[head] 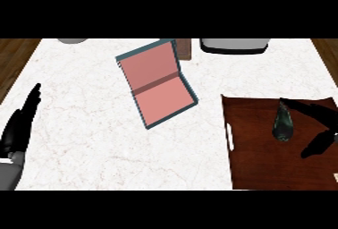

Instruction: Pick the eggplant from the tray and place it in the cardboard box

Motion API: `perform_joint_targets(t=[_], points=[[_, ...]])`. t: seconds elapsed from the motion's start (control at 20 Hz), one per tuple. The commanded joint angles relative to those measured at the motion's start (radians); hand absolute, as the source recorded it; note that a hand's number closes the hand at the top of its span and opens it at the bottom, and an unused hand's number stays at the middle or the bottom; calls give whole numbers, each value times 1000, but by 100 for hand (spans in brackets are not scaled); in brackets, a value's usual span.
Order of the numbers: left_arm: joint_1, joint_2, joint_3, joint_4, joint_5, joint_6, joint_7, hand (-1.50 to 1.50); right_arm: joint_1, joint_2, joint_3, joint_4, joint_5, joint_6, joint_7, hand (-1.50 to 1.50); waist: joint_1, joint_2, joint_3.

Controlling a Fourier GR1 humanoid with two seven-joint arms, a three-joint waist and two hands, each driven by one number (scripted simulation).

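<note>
The eggplant (pixel 285 123), dark and slim, lies upright in the picture on the dark brown tray (pixel 251 147) at the right of the counter. My right hand (pixel 315 112) comes in from the right edge and is open. Its fingers reach over the eggplant's top end and its thumb (pixel 317 145) sits lower right of it, apart from it. The box (pixel 157 87), pink inside with a teal rim, stands tilted in the counter's middle, left of the tray. My left hand (pixel 19 127) rests open at the left edge, fingers pointing up.
A white and dark appliance (pixel 234 44) stands at the back right. A grey round object (pixel 73 40) shows at the back left. A small brown block (pixel 184 49) stands just behind the box. White marble counter (pixel 86 147) lies between my left hand and the tray.
</note>
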Motion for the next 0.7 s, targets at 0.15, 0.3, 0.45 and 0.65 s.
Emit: perform_joint_targets(t=[0.15, 0.3, 0.45, 0.65], points=[[17, 13, 51, 4, 1, -38, 4, 0, -17, 24, -15, -16, 13, 82, -73, -150, -9, -5, -1], [23, -8, 39, -38, -24, -16, 36, 0, -26, -11, -38, -51, -3, 114, -94, -150, -16, -8, -2], [55, -40, 27, -47, -58, 7, 23, 0, 8, 26, -41, -82, 0, 101, -80, -150, -20, -10, -2], [84, -28, 73, -42, -37, -37, -14, 0, -25, -11, -6, -104, 55, 144, -8, -150, -18, -10, -3]])
